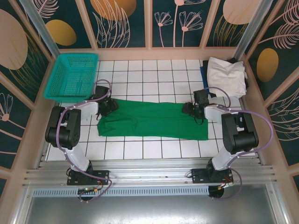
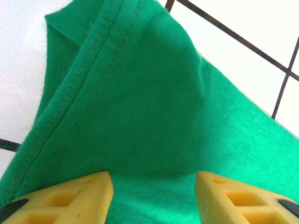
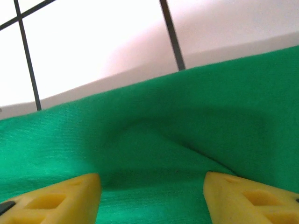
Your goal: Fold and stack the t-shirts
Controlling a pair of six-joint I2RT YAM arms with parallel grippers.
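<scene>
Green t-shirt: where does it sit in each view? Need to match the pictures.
Top external: the green t-shirt lies as a long band across mid-table, with the left tool at its left end and the right tool at its right end.
Left wrist: centre and bottom, stitched hem running to the upper left.
Right wrist: lower part of the picture, a raised ridge at centre.
Shared landmark: the white tiled table with dark grout lines.
</scene>
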